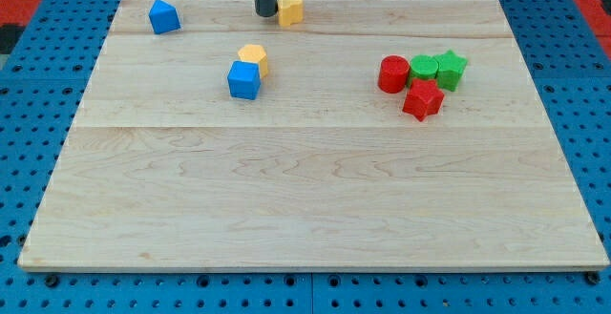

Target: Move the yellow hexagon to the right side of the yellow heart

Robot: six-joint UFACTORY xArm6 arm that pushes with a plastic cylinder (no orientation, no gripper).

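Red star (422, 100) sits nearest; no pincer shows, only my tip (264, 14) touching the yellow block (290, 10).

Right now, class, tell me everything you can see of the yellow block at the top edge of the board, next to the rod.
The yellow block is small, solid and matte, like painted wood. It sits flat near the view's top edge of the wooden board, left of centre. Its left side is partly hidden by the dark rod, so its exact shape is unclear. My tip stands against that left side, seemingly touching. No other block touches it.
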